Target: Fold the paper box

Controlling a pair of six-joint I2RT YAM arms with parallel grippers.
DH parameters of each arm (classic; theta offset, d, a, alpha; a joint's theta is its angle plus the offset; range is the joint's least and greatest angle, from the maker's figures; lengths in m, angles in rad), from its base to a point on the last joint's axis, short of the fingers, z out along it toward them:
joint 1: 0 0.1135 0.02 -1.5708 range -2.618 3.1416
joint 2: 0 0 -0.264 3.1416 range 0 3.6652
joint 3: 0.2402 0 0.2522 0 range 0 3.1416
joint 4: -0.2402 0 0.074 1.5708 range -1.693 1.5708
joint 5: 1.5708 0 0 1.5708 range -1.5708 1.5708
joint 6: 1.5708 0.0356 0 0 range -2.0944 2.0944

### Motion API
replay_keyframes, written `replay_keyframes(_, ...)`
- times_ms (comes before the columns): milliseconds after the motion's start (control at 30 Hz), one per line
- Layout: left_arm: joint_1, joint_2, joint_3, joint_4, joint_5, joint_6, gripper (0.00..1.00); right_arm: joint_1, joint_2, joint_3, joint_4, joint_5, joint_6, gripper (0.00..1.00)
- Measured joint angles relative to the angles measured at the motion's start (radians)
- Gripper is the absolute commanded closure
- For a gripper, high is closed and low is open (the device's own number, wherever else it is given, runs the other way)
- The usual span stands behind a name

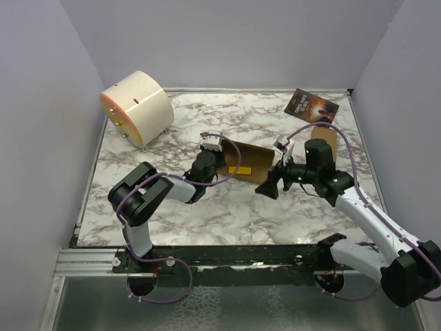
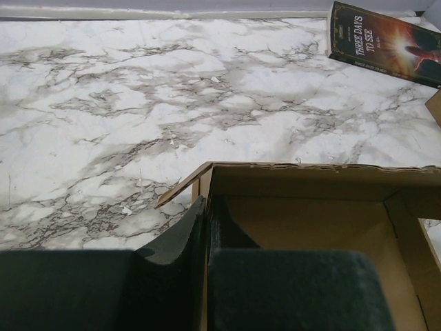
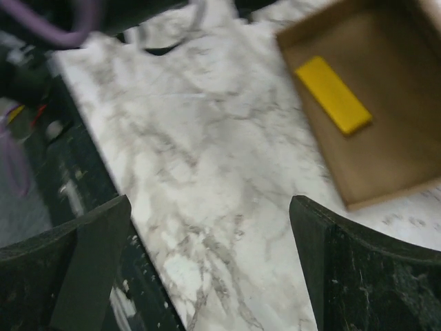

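Note:
The paper box is a brown cardboard tray with raised walls, lying in the middle of the table. A yellow strip lies inside it. My left gripper is shut on the box's left wall. In the left wrist view that wall runs between the two dark fingers, and the box's inside opens to the right. My right gripper hovers open just off the box's right front corner. In the right wrist view the gripper holds nothing, and the box lies at the upper right.
A dark printed booklet lies at the back right, also in the left wrist view. A cream cylinder lies on its side at the back left. A brown cardboard piece stands behind my right wrist. Grey walls surround the table.

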State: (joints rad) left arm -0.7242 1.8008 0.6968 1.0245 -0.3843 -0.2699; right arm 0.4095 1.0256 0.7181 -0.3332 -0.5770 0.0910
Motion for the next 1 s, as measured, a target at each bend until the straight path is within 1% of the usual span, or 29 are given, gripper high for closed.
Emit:
replay_keyframes(67, 0.0, 0.0, -0.004, 0.004, 0.002, 0.003, 1.0, 0.0, -0.016, 0.028, -0.058, -0.151, -0.098, 0.0)
replay_keyframes(167, 0.0, 0.0, -0.007, 0.008, 0.003, 0.007, 1.0, 0.0, -0.008, 0.111, -0.15, -0.308, -0.234, 0.0)
replay_keyframes(267, 0.0, 0.0, -0.013, 0.015, 0.004, 0.01, 1.0, 0.001, 0.042, 0.264, -0.269, -0.378, -0.394, 0.0)
replay_keyframes(367, 0.0, -0.002, -0.015, 0.015, 0.006, 0.011, 1.0, 0.001, 0.103, 0.407, -0.352, -0.385, -0.518, 0.0)
replay_keyframes(433, 0.0, -0.006, -0.017, 0.013, 0.01, 0.014, 1.0, 0.001, 0.134, 0.474, -0.371, -0.361, -0.585, 0.03)
replay_keyframes(500, 0.0, -0.01, -0.019, 0.011, 0.013, 0.014, 1.0, 0.001, 0.154, 0.497, -0.369, -0.312, -0.631, 0.08)
replay_keyframes(633, 0.0, -0.011, -0.019, 0.008, 0.017, 0.015, 1.0, 0.001, 0.236, 0.505, -0.348, -0.19, -0.723, 0.25)
replay_keyframes(733, 0.0, -0.011, -0.019, 0.007, 0.018, 0.015, 1.0, 0.012, 0.303, 0.494, -0.307, -0.095, -0.762, 0.29)
replay_keyframes(867, 0.0, -0.011, -0.019, 0.007, 0.018, 0.015, 1.0, 0.024, 0.35, 0.484, -0.253, 0.008, -0.787, 0.32)
replay_keyframes(1000, 0.0, -0.011, -0.019, 0.007, 0.019, 0.015, 1.0, 0.028, 0.359, 0.485, -0.2, 0.06, -0.809, 0.41)
